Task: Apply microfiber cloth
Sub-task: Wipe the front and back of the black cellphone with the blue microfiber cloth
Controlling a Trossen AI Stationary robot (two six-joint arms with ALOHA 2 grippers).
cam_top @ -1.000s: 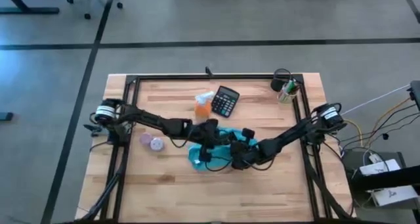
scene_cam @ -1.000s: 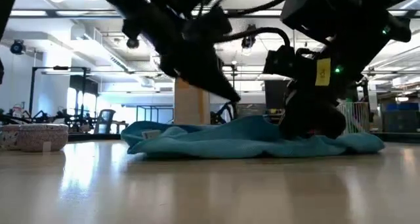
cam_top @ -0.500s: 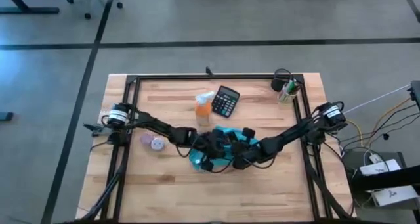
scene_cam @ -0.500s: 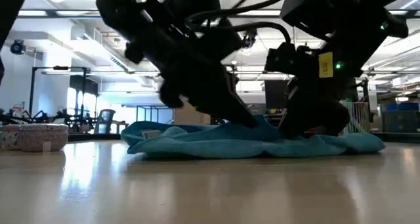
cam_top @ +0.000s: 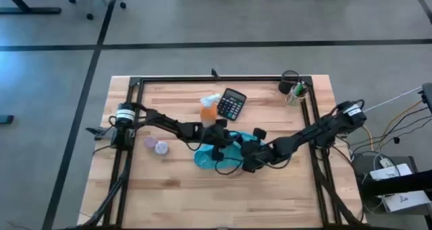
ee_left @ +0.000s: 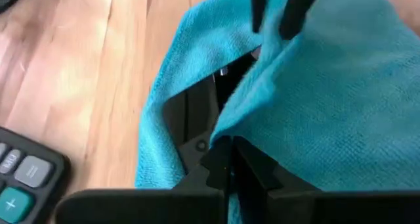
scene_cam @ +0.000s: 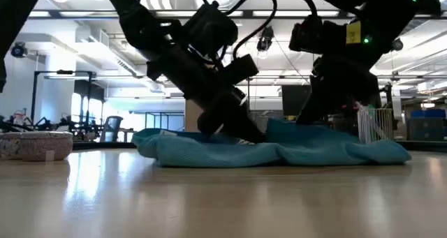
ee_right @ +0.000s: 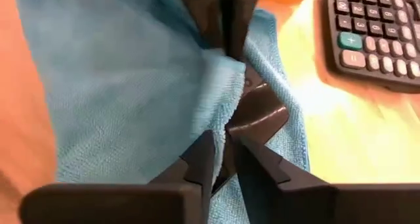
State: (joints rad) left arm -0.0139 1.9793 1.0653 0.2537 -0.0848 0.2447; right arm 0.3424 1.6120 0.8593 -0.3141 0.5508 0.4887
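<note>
High view shows my left claw (cam_top: 221, 148) pinched onto the microfiber cloth (cam_top: 206, 159) and right claw open around its edge, the cloth bunched between them on the counter (cam_top: 169, 189), so I judge spreading it flat comes next.

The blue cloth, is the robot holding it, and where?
Yes. The left gripper pinches the microfiber cloth at a raised fold near its middle: its jaws are shut there, while the right gripper's jaws are open around the fold.
</note>
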